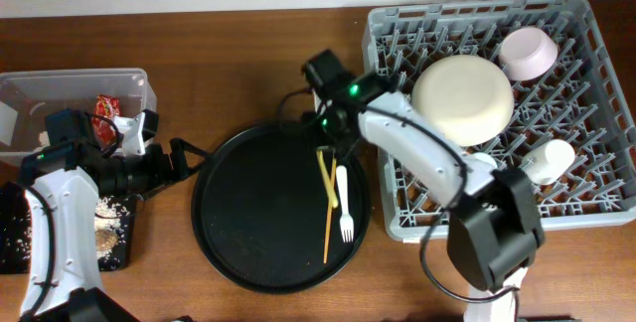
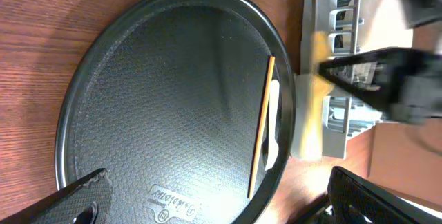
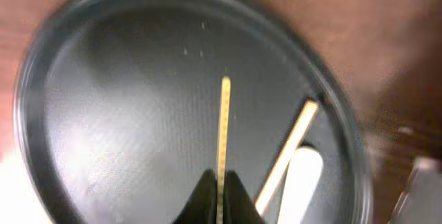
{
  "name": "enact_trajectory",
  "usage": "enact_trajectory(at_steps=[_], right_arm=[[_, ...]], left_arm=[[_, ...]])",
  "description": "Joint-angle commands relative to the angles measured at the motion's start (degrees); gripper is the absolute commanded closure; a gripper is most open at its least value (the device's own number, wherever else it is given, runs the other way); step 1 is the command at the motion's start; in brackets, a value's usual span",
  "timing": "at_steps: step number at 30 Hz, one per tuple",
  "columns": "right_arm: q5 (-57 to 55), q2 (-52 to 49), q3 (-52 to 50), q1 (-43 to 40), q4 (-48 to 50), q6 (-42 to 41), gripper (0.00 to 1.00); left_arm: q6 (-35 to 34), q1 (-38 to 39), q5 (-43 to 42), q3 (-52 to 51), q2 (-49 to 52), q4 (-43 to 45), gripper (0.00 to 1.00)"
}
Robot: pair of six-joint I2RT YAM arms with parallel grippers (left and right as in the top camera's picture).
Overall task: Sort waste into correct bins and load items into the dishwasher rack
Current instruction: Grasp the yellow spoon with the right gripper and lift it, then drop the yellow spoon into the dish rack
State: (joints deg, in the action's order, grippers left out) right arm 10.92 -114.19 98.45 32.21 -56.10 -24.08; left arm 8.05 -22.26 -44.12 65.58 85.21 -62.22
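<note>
Overhead: your right gripper [image 1: 326, 146] is pinching the thin yellow utensil [image 1: 327, 178] by its end above the round black tray [image 1: 238, 223]. Left wrist: your left gripper [image 2: 217, 177] is hanging wide open. Right wrist: jaws are clamping it. It's looking light, stiff, slick, probably prone to swivelling.

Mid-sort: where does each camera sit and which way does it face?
Overhead: fixed above the table, looking straight down on round black tray, dishwasher rack and clear tub; both arms show.
Left wrist: on the left gripper, left of the tray, facing across it toward the rack; its open jaws frame the bottom corners.
Right wrist: on the right gripper, over the tray, looking down past shut jaws pinching the thin yellow utensil.
Shared: both wrist views catch the tray and white fork.
</note>
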Motion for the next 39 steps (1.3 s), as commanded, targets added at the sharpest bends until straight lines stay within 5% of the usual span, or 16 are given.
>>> enact_trajectory(at_steps=[1,11,32,39], right_arm=[[0.5,3.1,6.8,-4.3,-8.3,5.8,0.96],[-3.5,4.2,6.8,-22.6,-16.5,11.3,0.96],[-2.3,4.2,-6.3,-21.2,-4.2,11.8,0.95],[-2.6,4.2,-6.3,-20.4,-3.4,13.4,0.65]], left_arm=[[0.2,-0.3,-0.3,0.7,0.2,0.0,0.00],[0.2,-0.3,-0.3,0.7,0.2,0.0,0.00],[0.2,-0.3,-0.3,0.7,0.2,0.0,0.00],[0.2,-0.3,-0.3,0.7,0.2,0.0,0.00]])
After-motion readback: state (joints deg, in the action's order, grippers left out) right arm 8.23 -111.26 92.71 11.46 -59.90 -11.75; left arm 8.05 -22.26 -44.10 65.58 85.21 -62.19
